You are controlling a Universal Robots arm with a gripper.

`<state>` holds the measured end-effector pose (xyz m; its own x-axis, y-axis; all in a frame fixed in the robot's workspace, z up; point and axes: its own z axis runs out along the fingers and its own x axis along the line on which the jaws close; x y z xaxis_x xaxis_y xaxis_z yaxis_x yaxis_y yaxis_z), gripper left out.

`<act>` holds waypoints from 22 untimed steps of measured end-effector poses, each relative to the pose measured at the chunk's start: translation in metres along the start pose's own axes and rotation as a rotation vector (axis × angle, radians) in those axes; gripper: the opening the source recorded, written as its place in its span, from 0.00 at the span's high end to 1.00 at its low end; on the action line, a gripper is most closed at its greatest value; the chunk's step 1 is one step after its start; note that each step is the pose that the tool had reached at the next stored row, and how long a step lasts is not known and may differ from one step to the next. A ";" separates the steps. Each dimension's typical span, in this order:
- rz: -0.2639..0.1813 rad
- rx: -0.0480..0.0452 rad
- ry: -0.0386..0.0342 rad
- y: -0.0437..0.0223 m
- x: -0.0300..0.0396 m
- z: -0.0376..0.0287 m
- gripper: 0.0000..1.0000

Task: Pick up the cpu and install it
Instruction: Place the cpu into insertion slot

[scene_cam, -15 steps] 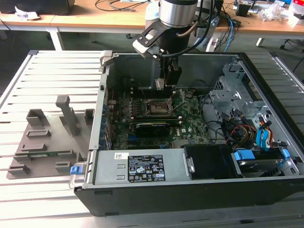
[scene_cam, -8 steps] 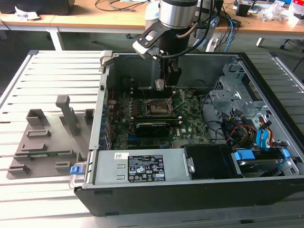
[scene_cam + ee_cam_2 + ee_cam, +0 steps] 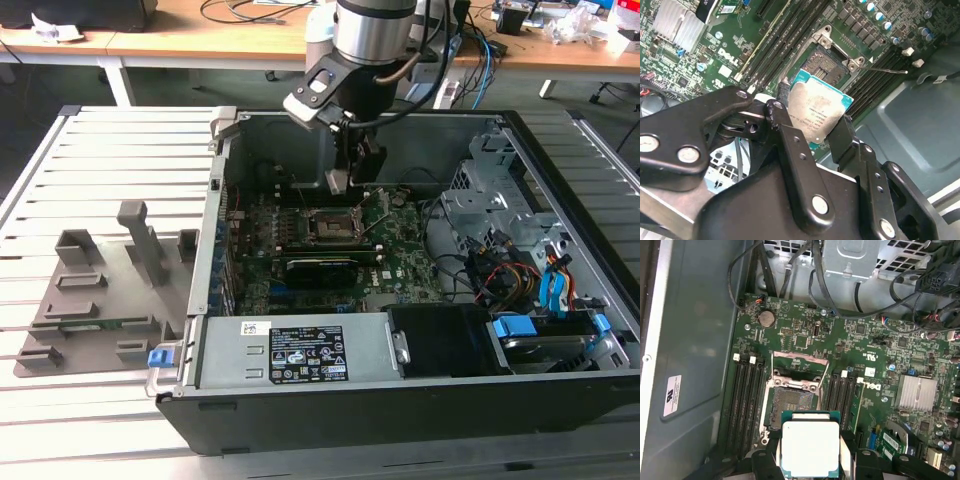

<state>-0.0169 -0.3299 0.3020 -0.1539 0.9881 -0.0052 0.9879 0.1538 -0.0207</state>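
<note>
Clamping the cpu (image 3: 817, 112) by its edges in the gripper (image 3: 348, 183), hovering over the motherboard (image 3: 805, 340) just beside the open CPU socket (image 3: 790, 402), so mid-carry, probably needing careful squaring-up before a gentle, level drop.

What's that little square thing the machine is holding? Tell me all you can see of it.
It is a small flat square chip with a dull silver metal top, faintly printed, on a thin green base that shows as a rim. Black jaws clamp it by two opposite edges. It hangs above the circuit board, close to the open socket, not seated in it.
</note>
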 end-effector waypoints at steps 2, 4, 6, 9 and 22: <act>0.000 0.0001 0.0000 0.0000 0.0000 0.0011 0.45; 0.000 0.0001 -0.0001 0.0000 0.0000 0.0026 0.45; 0.000 0.0001 -0.0001 0.0001 0.0000 0.0040 0.45; 0.000 0.0001 -0.0002 0.0001 0.0000 0.0060 0.45; 0.000 0.0001 0.0000 0.0003 0.0001 0.0134 0.45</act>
<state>-0.0169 -0.3299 0.2886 -0.1539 0.9881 -0.0052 0.9879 0.1538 -0.0208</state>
